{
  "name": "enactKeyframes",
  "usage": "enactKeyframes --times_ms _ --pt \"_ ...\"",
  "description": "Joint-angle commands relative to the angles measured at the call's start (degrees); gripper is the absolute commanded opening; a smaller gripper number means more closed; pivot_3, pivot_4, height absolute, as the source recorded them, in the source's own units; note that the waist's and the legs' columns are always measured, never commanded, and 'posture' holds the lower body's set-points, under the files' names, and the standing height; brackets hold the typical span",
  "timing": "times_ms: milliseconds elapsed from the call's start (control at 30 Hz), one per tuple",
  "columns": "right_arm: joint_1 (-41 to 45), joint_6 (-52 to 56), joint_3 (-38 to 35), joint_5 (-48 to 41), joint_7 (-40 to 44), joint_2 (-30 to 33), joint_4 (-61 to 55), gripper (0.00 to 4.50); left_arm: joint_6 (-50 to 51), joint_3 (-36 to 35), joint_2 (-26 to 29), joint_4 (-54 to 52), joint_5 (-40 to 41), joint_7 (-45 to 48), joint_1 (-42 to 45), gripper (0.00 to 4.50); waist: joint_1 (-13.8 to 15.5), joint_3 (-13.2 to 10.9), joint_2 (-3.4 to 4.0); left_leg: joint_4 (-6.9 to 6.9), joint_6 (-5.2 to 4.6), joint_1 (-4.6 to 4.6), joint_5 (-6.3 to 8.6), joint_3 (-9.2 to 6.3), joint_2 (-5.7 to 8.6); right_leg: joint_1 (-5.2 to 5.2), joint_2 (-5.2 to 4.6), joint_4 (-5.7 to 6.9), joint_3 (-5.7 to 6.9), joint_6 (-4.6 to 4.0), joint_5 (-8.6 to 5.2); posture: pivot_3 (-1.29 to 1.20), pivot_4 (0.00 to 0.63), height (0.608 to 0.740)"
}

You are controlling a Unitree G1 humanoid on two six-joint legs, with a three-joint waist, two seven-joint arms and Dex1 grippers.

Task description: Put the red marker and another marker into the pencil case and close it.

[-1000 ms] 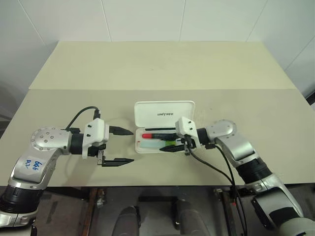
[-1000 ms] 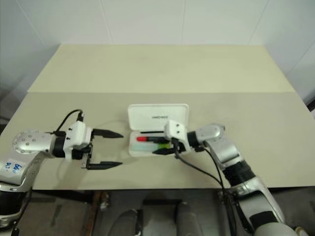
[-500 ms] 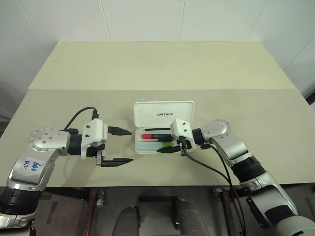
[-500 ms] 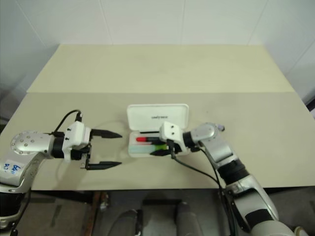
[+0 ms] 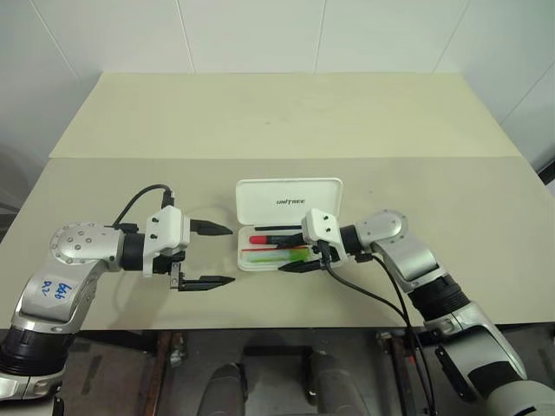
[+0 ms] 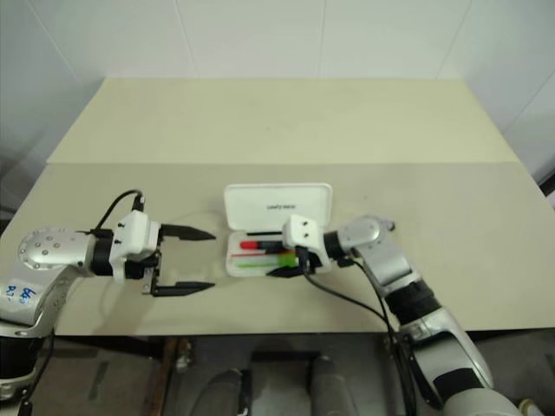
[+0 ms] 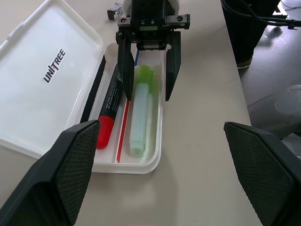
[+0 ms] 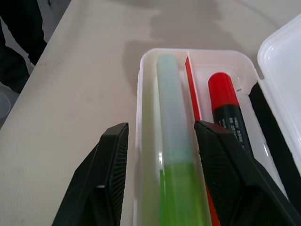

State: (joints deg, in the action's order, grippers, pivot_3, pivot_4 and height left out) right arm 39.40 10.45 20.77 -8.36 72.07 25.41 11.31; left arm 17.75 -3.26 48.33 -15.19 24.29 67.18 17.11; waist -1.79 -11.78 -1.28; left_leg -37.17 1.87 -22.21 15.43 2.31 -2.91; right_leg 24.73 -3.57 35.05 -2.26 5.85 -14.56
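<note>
The pencil case (image 5: 290, 201) lies open at the table's middle, its white lid flat behind the tray (image 7: 151, 165). In the tray the red marker (image 7: 109, 113) lies toward the lid. The other marker, a pale green highlighter (image 7: 140, 113) with a lime cap, lies beside it along the front wall. My right gripper (image 5: 290, 256) is open, one finger either side of the highlighter's cap end, with gaps showing. In the right wrist view the highlighter (image 8: 176, 155) and red marker (image 8: 225, 108) lie side by side. My left gripper (image 5: 232, 256) hangs open just left of the case, holding nothing.
The beige table (image 5: 286, 121) is made of two tops with a seam behind the case, and its front edge (image 5: 286, 328) runs close under both arms. A black cable (image 5: 373, 299) trails from my right wrist. White walls stand behind.
My right gripper's fingers have spread off the highlighter, which now lies flat in the tray. The left arm has stayed still.
</note>
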Motion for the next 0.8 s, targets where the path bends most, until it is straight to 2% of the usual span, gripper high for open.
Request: enactKeyframes --times_ms 33,333,433,600,800 --pt "1.3 1.0 -2.1 -2.0 0.3 -0.2 -3.3 2.40 -0.5 0.1 0.1 -0.9 0.4 0.1 1.2 4.50 0.0 0.0 0.00 0.00 0.00 0.00 0.00 0.00 0.00 0.00 0.00 0.00 0.00 0.00 0.00 0.00 0.150 0.740" --pt "0.6 4.6 -4.2 -5.1 -0.7 0.2 -8.9 2.40 -0.9 0.8 -0.1 -0.1 0.4 0.3 2.0 4.50 0.0 0.0 0.00 0.00 0.00 0.00 0.00 -0.01 0.00 0.01 0.00 0.01 0.00 0.00 0.00 0.00 0.150 0.740" --pt "-0.2 6.0 -4.6 -6.6 -0.7 0.0 -11.4 1.85 -1.0 1.1 -0.3 0.1 0.3 0.3 2.2 4.50 0.1 0.0 0.00 0.00 0.00 0.00 0.00 -0.01 0.00 0.01 0.00 0.00 0.00 0.00 0.00 0.00 0.150 0.740" --pt "-0.5 5.5 -4.2 -5.9 -1.7 -0.4 -10.6 0.03 -1.3 1.5 -0.6 0.5 0.1 0.3 2.6 4.50 0.0 0.0 0.00 0.00 0.00 0.00 0.00 0.00 0.00 0.01 0.00 0.00 0.00 0.00 0.00 0.00 0.150 0.740" --pt "1.1 0.1 -3.0 -0.6 -5.2 -1.5 -3.6 0.03 -1.5 1.7 -0.6 0.8 0.0 0.3 2.8 4.50 0.0 0.0 -0.02 -0.01 0.00 0.00 0.00 0.00 0.00 0.01 0.00 0.00 0.00 -0.02 -0.01 0.00 0.150 0.740"
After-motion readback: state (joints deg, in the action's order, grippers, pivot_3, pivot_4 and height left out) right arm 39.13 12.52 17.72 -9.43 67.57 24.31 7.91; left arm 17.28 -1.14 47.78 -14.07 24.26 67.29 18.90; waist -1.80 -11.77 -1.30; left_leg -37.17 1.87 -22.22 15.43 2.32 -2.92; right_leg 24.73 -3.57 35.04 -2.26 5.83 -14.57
